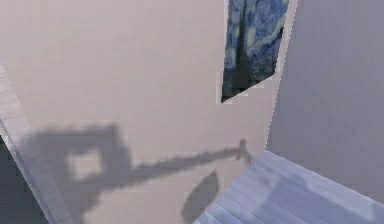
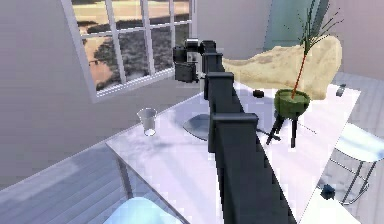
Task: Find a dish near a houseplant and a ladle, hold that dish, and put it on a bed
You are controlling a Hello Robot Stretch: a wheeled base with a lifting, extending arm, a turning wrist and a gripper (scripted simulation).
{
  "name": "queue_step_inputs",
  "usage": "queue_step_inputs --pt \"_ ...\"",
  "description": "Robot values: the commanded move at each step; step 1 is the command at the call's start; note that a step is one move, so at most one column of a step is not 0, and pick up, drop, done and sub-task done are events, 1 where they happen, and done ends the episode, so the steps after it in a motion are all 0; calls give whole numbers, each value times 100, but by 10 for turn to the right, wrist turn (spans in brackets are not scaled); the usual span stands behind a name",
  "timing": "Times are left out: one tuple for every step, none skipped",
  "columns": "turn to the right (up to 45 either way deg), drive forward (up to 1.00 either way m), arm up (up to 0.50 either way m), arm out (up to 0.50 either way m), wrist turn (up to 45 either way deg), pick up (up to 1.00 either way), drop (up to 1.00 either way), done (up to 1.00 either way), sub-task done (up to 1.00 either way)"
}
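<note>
1. Well, I am seeing a white table [image 2: 160, 160] standing under a window [image 2: 130, 40]; a painting [image 1: 255, 45] is hanging ahead.
2. The arm [image 2: 235, 140] is stretching across it, with the gripper [image 2: 182, 66] near the far edge; I cannot tell whether it is holding anything.
3. The grey dish [image 2: 196, 125] is lying just beside the arm, partly hidden by it, with a glass [image 2: 148, 120] and a houseplant [image 2: 293, 98] flanking it.

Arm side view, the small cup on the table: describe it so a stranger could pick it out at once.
Start at the big paned window and drop to the white table below it. Near the table's left edge stands a small pale cup, left of a flat grey dish. It alone is see-through, and stands apart from the green-potted houseplant on the right.
</note>
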Motion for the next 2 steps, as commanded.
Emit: queue_step_inputs --pt "0 0 -30 0 0 0 0 0 0" --pt "0 0 0 0 0 100 0 0 0"
